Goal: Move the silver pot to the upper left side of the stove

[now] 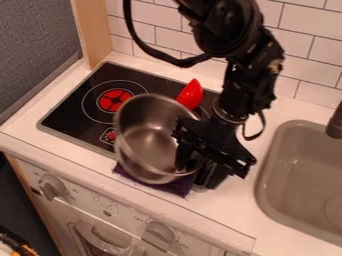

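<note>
And here you are, operator, with the black two-finger hand (pixel 194 172) right down at the near right side of the silver metal pot (pixel 143 137). You've got the pot's wall in your grasp: one black finger goes inside the rim, the other sits outside, and they are clamped on the metal between them. Your arm comes in from the top of the camera view, bent at its joints, with a black cable looping out to the left.

The pot, mouth upward, overlaps the front right part of the black glass stove (pixel 70 107) and its front edge, with the dark purple cloth (pixel 175 188) poking out beneath it in the view. Whether its base touches anything, you can't tell from here. Up and to the left of it, look, there's the round burner mark with the bright red centre (pixel 115 100), outside the pot's outline. Just behind the pot, toward the back right of the stove, stands out a smooth red pointed piece (pixel 191 94).

Over on your picture's right, the grey-beige sink (pixel 287 187) is set in the white surface (pixel 150 193), a dark faucet (pixel 335 125) at its edge. White tiles (pixel 307 22) line the wall behind.
</note>
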